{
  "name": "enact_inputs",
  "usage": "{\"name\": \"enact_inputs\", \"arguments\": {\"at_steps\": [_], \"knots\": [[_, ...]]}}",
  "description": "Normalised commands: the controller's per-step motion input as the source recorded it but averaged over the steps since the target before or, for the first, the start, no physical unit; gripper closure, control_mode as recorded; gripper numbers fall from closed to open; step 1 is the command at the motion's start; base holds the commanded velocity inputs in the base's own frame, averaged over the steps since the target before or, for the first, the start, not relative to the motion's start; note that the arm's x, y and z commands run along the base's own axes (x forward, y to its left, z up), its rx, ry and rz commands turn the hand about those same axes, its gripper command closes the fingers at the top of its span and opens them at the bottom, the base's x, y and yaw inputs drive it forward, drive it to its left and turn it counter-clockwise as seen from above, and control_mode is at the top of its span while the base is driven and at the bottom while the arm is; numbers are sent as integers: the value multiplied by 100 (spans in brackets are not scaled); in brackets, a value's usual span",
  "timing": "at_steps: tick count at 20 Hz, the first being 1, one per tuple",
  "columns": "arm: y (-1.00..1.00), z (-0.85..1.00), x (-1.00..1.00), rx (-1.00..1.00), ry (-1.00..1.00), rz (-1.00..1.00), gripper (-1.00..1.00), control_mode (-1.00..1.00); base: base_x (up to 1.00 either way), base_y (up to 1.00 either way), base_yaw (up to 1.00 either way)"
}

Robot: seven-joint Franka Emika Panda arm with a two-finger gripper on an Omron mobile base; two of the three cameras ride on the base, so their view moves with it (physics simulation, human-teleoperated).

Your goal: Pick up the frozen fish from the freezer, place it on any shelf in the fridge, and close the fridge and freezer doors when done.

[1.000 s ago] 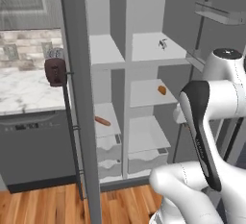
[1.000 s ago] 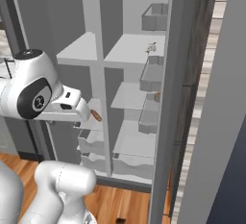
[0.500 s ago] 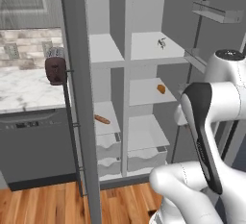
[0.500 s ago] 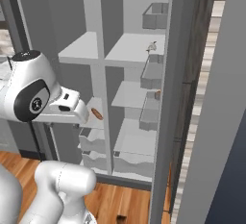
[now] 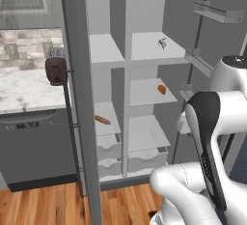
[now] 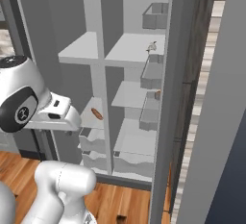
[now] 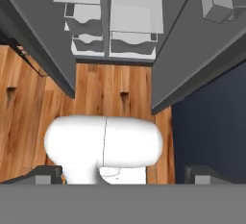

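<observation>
— Where is the frozen fish (image 5: 162, 42) lying?

— It is resting on the freezer's (image 5: 159, 89) lower shelf (image 5: 149, 50), both doors standing open.

— And your pincer (image 7: 122, 172)?

— I am holding it wide and empty, pointing down over the wooden floor (image 7: 29, 117), well apart from the freezer (image 5: 103, 93).

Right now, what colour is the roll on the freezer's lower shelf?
Orange-brown; the roll shows best in the left base view.
</observation>
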Motion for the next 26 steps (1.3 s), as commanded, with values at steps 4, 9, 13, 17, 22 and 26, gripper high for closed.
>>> {"name": "enact_inputs", "arguments": {"at_steps": [4,9,13,17,22,26], "knots": [[53,0,-54,0,-12,2,-100,-100,0,0,0],[95,0,-26,-2,-27,-1,-100,-100,0,0,0],[100,0,3,-2,-32,-12,-100,-100,0,0,0],[100,0,26,-3,-31,-23,-100,-100,0,0,0],[100,0,26,-1,-29,-25,-100,-100,0,0,0],[100,-4,33,0,-24,-27,-100,-100,0,0,0]]}}
